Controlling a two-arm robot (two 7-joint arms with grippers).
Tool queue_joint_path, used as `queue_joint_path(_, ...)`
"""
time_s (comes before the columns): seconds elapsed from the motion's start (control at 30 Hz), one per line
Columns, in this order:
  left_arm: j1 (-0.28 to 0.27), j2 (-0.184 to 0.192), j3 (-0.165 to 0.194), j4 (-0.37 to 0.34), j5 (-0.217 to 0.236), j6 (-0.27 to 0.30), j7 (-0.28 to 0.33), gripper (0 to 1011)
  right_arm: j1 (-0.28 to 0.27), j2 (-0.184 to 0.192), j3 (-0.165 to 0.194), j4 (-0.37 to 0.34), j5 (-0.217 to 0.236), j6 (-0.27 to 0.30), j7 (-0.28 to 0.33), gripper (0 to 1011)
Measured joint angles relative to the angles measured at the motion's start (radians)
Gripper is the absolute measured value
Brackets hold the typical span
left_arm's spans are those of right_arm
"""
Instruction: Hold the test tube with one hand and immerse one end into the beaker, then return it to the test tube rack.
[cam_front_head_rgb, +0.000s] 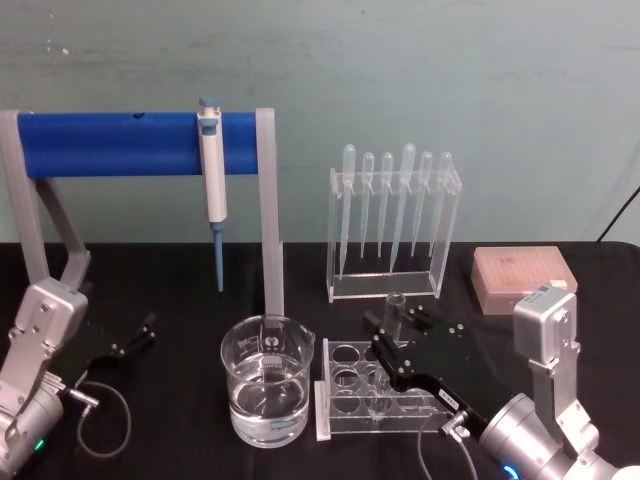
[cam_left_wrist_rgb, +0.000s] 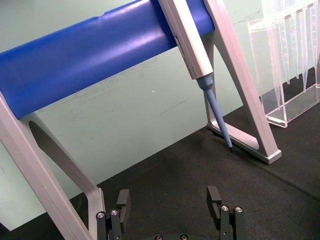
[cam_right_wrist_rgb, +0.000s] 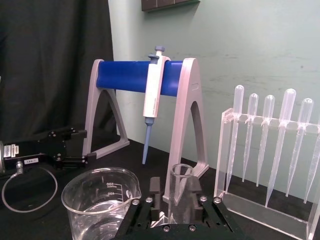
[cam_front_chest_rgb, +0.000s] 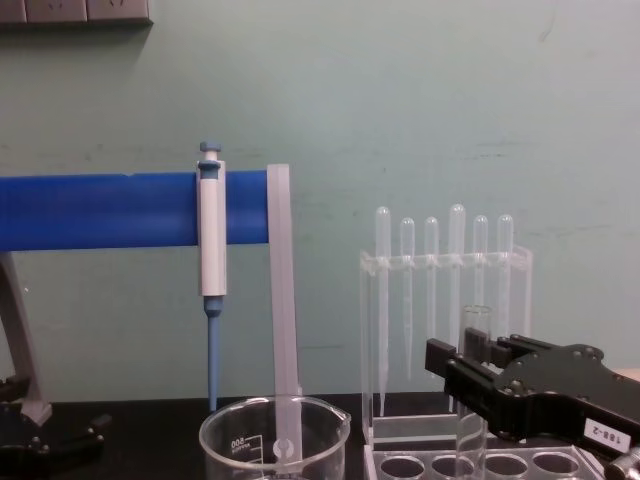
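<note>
The right end effector (cam_right_wrist_rgb: 175, 200) grips the upright test tube (cam_right_wrist_rgb: 179, 192) just beside the beaker (cam_right_wrist_rgb: 102, 200).

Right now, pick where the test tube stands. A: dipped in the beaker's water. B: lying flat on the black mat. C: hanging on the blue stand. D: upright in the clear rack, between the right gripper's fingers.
D: the test tube stands upright in the clear rack with the right gripper closed around its upper part, beside the beaker, not in it; the left gripper sits open at the far left.
</note>
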Motion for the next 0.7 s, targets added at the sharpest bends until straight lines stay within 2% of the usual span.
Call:
queue_joint_path(0.17, 0.000, 0.000, 0.000, 0.000, 0.000, 0.000, 0.000, 1000, -0.005, -0.002, 0.005, -0.014, 0.006, 0.001, 0.001, 483)
queue_joint_path(0.4, 0.000, 0.000, 0.000, 0.000, 0.000, 0.000, 0.000, 1000, -0.043, 0.012, 0.035, -0.115, 0.022, -0.004, -0.004, 726)
queue_joint_path(0.47, 0.000, 0.000, 0.000, 0.000, 0.000, 0.000, 0.000, 1000, -0.056, 0.017, 0.049, -0.139, 0.023, -0.010, -0.010, 764)
queue_joint_path(0.5, 0.000, 0.000, 0.000, 0.000, 0.000, 0.000, 0.000, 1000, -0.070, 0.021, 0.063, -0.161, 0.023, -0.019, -0.019, 820)
queue_joint_path(0.57, 0.000, 0.000, 0.000, 0.000, 0.000, 0.000, 0.000, 1000, -0.086, 0.024, 0.082, -0.180, 0.023, -0.032, -0.031, 856)
queue_joint_path(0.6, 0.000, 0.000, 0.000, 0.000, 0.000, 0.000, 0.000, 1000, -0.104, 0.024, 0.106, -0.192, 0.027, -0.051, -0.042, 908)
queue_joint_path(0.67, 0.000, 0.000, 0.000, 0.000, 0.000, 0.000, 0.000, 1000, -0.122, 0.022, 0.133, -0.198, 0.033, -0.072, -0.052, 940)
queue_joint_path(0.7, 0.000, 0.000, 0.000, 0.000, 0.000, 0.000, 0.000, 1000, -0.138, 0.018, 0.158, -0.199, 0.038, -0.093, -0.063, 954)
